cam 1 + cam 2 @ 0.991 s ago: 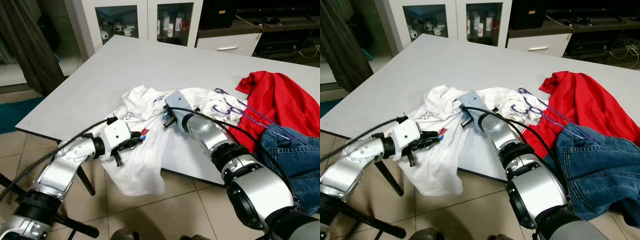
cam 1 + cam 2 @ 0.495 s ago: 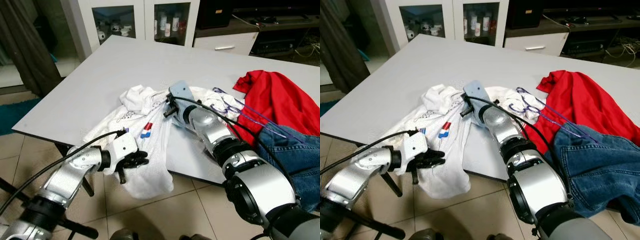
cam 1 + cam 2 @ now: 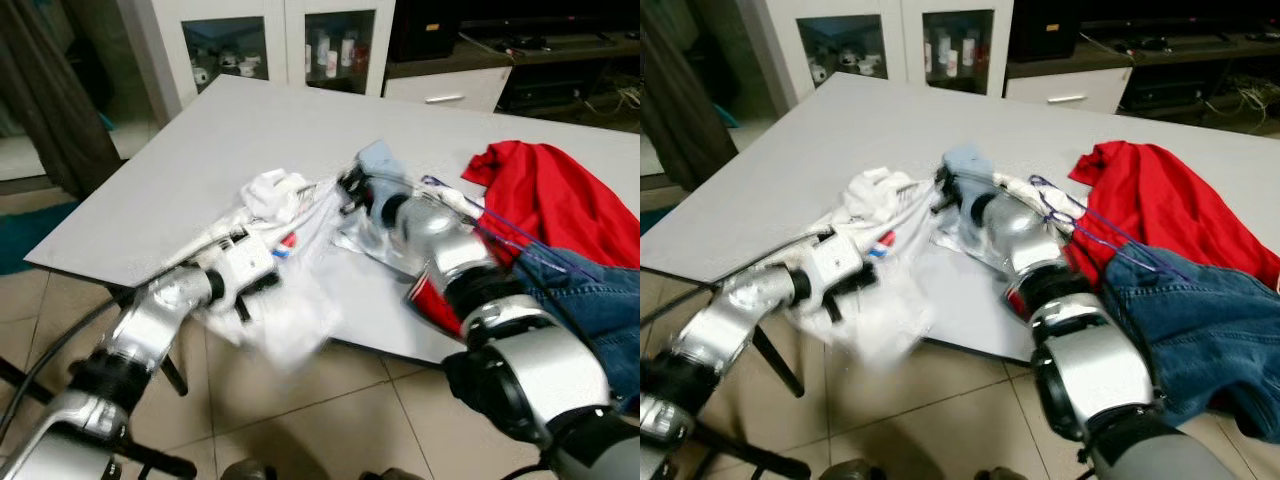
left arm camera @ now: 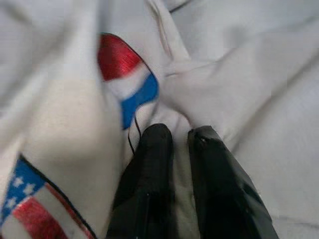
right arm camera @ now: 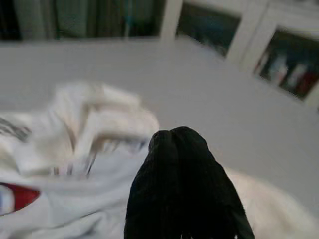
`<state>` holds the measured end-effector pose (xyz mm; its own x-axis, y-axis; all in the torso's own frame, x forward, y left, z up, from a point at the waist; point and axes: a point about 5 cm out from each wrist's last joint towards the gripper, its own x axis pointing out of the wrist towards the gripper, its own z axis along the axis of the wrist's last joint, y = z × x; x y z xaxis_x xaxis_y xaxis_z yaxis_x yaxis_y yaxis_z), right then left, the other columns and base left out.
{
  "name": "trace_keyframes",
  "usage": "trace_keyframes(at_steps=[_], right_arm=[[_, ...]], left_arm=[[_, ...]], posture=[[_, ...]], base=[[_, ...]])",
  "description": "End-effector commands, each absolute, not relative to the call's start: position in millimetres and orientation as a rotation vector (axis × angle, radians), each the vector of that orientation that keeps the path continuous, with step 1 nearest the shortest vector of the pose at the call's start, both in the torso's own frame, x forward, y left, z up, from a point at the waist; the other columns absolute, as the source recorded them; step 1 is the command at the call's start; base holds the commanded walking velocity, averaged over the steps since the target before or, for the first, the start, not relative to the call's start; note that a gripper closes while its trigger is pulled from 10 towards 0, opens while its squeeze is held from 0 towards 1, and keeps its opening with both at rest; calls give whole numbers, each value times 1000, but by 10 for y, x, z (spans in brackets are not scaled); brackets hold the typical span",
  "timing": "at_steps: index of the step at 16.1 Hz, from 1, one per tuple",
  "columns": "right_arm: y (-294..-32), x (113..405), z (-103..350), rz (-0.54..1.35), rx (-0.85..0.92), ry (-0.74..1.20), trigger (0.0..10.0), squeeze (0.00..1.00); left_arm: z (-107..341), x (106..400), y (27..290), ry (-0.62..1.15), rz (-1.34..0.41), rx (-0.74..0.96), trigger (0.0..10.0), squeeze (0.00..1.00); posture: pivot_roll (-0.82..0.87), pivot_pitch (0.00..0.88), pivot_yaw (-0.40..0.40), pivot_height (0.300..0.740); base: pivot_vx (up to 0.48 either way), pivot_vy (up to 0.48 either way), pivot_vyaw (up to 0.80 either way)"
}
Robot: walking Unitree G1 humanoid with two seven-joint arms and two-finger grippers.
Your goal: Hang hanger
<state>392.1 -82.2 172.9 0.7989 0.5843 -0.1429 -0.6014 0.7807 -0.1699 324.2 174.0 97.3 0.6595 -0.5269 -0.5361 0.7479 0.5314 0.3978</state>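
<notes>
My left claw (image 4: pixel 179 137) is clamped on the shirt (image 3: pixel 300 330); my right claw (image 5: pixel 177 137) is closed. The hanger (image 3: pixel 500 235) lies on the table (image 3: pixel 200 150), not hung.

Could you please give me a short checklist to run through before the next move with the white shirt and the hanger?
1. Left hand pinches the white shirt: ok, fabric sits between the fingers.
2. Right hand shut: ok; whether it holds cloth: cannot tell.
3. Shirt fully on the table: not ok, part hangs over the near edge.
4. Purple hanger free: not ok, it lies across the red garment and under the right arm.
5. Head views sharp: not ok, blurred.
</notes>
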Motion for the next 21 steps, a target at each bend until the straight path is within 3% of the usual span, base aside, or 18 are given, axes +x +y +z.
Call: trace_keyframes(at_steps=[1, 3, 6, 8, 10, 12, 14, 16, 17, 21], right_arm=[[-880, 3907, 1803, 695, -191, 66, 10000, 0], [-944, 3810, 1773, 823, -267, 71, 10000, 0], [-1087, 3785, 1754, 809, -285, 89, 10000, 0], [-1152, 3790, 1753, 775, -268, 95, 10000, 0], [-1203, 3755, 1749, 753, -231, 102, 10000, 0], [-1231, 3730, 1731, 745, -219, 108, 10000, 0], [-1261, 3715, 1729, 735, -213, 114, 10000, 0], [-1338, 3726, 1765, 677, -198, 95, 10000, 0], [-1451, 3771, 1840, 550, -169, 42, 10000, 0], [-1710, 3716, 2049, 298, -72, -169, 10000, 0]], left_arm=[[906, 3254, 1827, 412, -730, 671, 10000, 0], [883, 3310, 1894, 407, -649, 712, 10000, 0], [1031, 3450, 1939, 257, -498, 748, 10000, 0], [1282, 3535, 1866, 66, -410, 615, 10000, 0], [1545, 3457, 1609, -138, -520, 254, 10000, 0], [1563, 3288, 1421, -159, -682, 103, 10000, 0], [1541, 3192, 1381, -162, -716, 83, 10000, 0], [1592, 3141, 1412, -204, -653, 9, 10000, 0], [1671, 3099, 1474, -257, -563, -80, 10000, 0], [1750, 3055, 1712, -346, -280, -136, 10000, 0]], posture=[[50, 0, 8, 740], [47, 0, 12, 740], [47, 0, 12, 740], [47, 0, 12, 740], [36, 0, 7, 740], [36, 0, 7, 740], [36, 0, 2, 740], [37, 0, 0, 740], [37, 0, -4, 740], [32, 0, -13, 740]], base=[[0, 0, 0], [0, 0, 0], [0, 0, 0], [0, 0, 0], [0, 0, 0], [0, 0, 0], [0, 0, 0], [0, 0, 0], [0, 0, 0], [0, 0, 0]])
